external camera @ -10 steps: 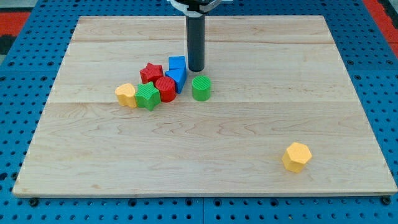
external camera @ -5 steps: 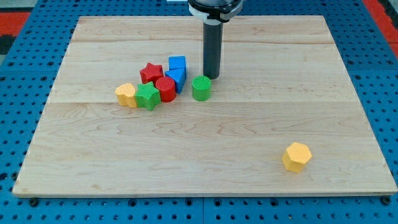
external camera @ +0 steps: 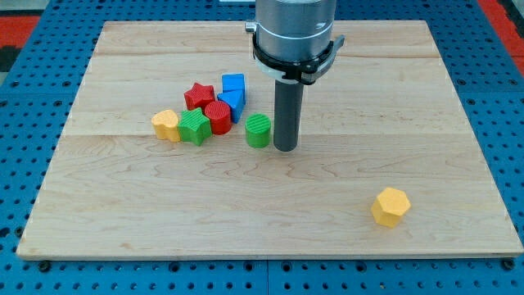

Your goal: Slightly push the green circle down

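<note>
Nearest the view's bottom, a yellow hexagon [external camera: 390, 206] sits alone toward the right corner of the board [external camera: 123, 213], well apart from everything else.

Further up, near the middle, my tip [external camera: 286, 148] rests on the wood just beside the green circle [external camera: 259, 130], on the circle's right and a little below its centre. Whether the rod touches the circle's side I cannot tell; there is barely any gap. I have no jaws to open or close: the arm ends in a plain rod, so nothing is grasped and the circle lies free.

The circle looks like a small, stiff, ribbed plastic cylinder, probably light, and likely to slide easily on the smooth wood. It can only be pushed, not held. To send it down, contact belongs on its top edge, centred; its round wall will slip sideways off the rod if struck off-centre. From where my tip stands now, a push would drive it left, toward the cluster.

That cluster lies just to the left and above: a yellow block [external camera: 165, 124], a green block [external camera: 194, 127] and a red circle [external camera: 218, 116] in a row, with a red star [external camera: 198, 95] and two blue blocks [external camera: 232, 93] behind them.
</note>
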Robot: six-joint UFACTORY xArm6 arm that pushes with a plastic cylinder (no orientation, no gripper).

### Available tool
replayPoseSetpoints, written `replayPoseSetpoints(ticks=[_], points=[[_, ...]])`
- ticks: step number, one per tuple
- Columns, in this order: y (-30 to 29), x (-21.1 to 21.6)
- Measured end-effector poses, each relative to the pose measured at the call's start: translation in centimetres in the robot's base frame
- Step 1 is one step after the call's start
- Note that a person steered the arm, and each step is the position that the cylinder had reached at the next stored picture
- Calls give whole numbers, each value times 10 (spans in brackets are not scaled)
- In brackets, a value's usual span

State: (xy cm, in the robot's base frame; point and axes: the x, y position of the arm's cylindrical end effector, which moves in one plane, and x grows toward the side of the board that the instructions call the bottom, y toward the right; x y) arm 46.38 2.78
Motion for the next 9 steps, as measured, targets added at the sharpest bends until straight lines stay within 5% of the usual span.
replayPoseSetpoints(ticks=[9], points=[[25, -23]])
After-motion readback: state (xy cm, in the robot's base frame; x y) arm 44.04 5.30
